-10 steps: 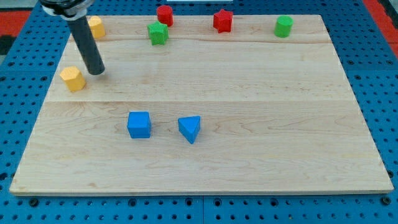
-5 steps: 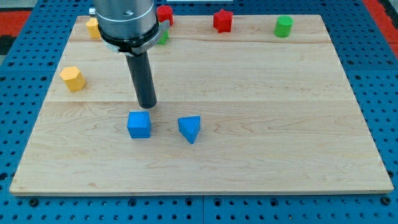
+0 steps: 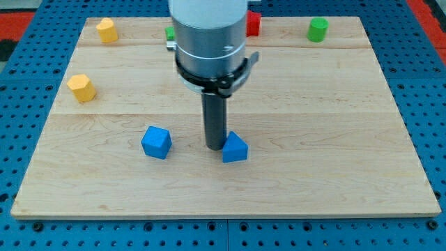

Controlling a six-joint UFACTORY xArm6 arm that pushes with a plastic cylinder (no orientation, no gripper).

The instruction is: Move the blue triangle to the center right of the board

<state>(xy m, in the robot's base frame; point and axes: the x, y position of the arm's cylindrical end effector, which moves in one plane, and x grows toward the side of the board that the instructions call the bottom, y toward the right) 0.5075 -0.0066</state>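
Note:
The blue triangle (image 3: 235, 148) lies on the wooden board (image 3: 313, 125), a little below the board's middle. My tip (image 3: 214, 146) stands right against the triangle's left side, touching it. A blue cube (image 3: 156, 142) lies further to the view's left of my tip, apart from it. The arm's grey body hides part of the board's top middle.
A yellow block (image 3: 81, 87) lies at the left edge and another yellow block (image 3: 106, 30) at the top left. A green block (image 3: 170, 32) and a red block (image 3: 253, 23) peek out from behind the arm. A green cylinder (image 3: 318, 29) stands at the top right.
My tip has swept from the upper left down to the triangle's left side. The blue triangle has shifted to the right and turned. The blue cube has turned slightly.

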